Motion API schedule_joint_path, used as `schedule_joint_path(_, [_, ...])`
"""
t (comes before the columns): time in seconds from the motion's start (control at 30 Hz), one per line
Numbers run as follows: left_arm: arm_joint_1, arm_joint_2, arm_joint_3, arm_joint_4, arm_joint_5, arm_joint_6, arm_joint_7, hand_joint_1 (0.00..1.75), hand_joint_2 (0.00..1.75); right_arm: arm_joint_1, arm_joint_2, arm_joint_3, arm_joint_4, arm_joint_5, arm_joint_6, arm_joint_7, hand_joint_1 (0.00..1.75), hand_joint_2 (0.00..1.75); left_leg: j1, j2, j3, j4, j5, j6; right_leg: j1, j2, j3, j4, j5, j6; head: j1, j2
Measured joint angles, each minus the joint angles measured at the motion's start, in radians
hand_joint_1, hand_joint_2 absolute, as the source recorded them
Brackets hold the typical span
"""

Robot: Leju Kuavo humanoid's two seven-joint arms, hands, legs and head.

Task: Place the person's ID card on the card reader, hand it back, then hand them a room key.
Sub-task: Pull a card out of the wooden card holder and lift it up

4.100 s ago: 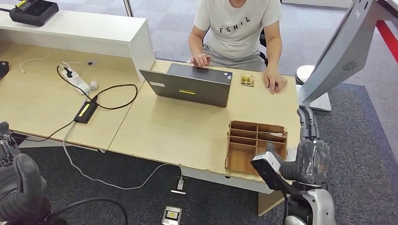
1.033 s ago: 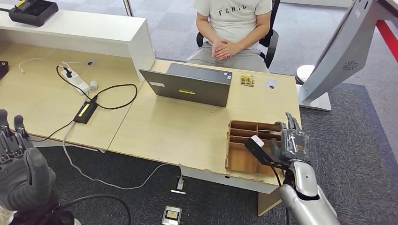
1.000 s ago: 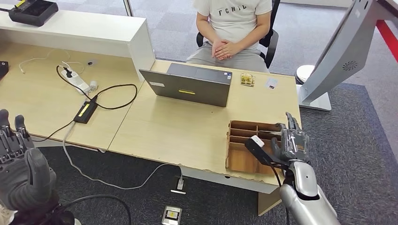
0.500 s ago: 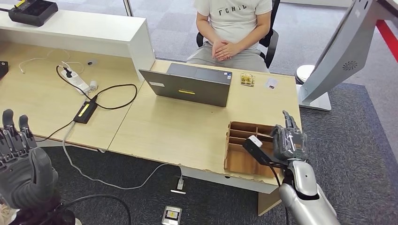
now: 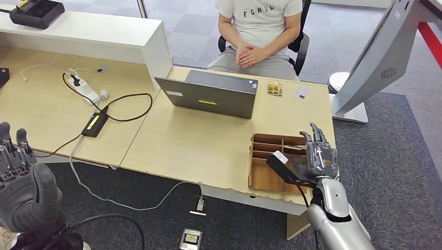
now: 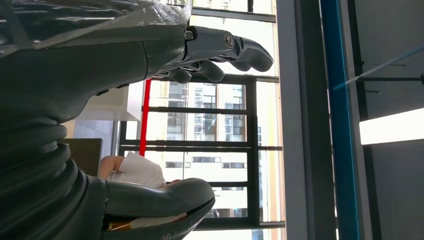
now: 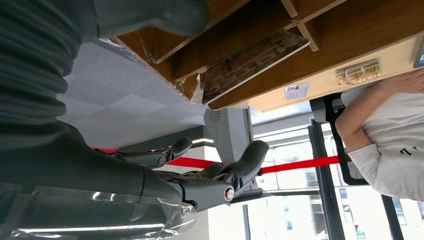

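Card lies far ahead of the right hand, whose fingers are spread and empty, the nearer one.

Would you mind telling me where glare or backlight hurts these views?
Left wrist view: bright windows behind leave the left hand a dark silhouette. Right wrist view: the right hand likewise sits against blown-out glass. Head view: evenly lit, desk sharp.

Matt wooden tray, light-wood desk

A small white ID card lies flat on the desk's far edge.
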Motion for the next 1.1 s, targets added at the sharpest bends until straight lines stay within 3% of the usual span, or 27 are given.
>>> schedule_joint_path(0.7, [-0.003,-0.002,0.0,-0.001,0.019,-0.027,0.0,0.23,1.75,0.003,0.001,0.009,-0.042,-0.058,0.008,-0.021,0.0,1.75,0.0,0.0,0.0,0.0,0.0,0.0,0.0,0.0,0.0,0.0,0.0,0.0,0.0,0.0])
schedule_joint_path(1.1, [-0.01,-0.008,0.0,-0.001,0.009,-0.021,0.0,0.33,1.75,0.017,0.025,0.021,-0.13,-0.078,0.037,-0.041,0.0,1.75,0.0,0.0,0.0,0.0,0.0,0.0,0.0,0.0,0.0,0.0,0.0,0.0,0.0,0.0])
